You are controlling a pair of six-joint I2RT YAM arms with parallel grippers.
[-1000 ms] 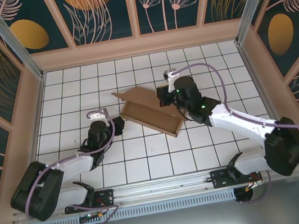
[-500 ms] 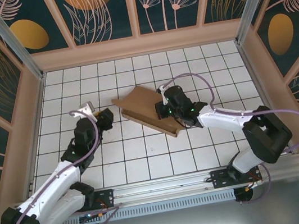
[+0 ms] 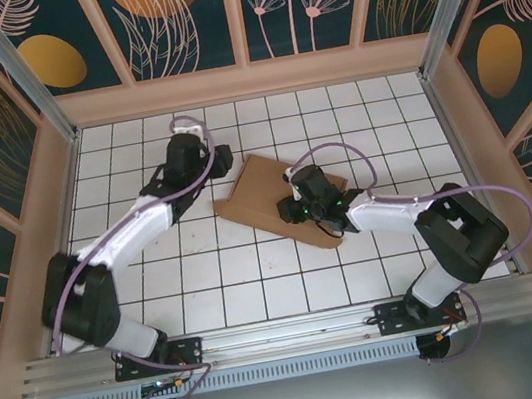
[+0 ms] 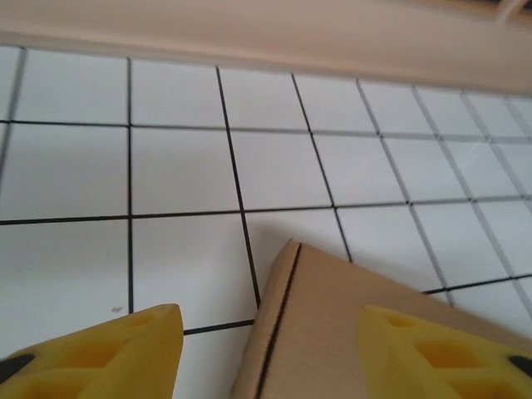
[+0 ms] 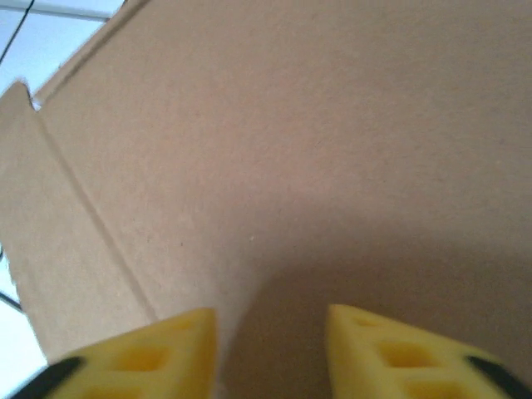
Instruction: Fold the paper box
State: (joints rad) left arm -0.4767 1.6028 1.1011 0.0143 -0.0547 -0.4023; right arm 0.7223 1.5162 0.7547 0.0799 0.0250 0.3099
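We count one paper box [image 3: 270, 194], a single piece of brown cardboard. It is the one loose thing we find on the one white-tiled worktop [image 3: 259, 282]. We count two robot arms, one left arm [image 3: 138, 225] and one right arm [image 3: 390, 212]. That gives two hands, one left hand [image 3: 222, 158] and one right hand [image 3: 294, 205]. Each hand carries two yellow fingers [image 4: 108, 349] (four in all, seen as one pair in each wrist view).
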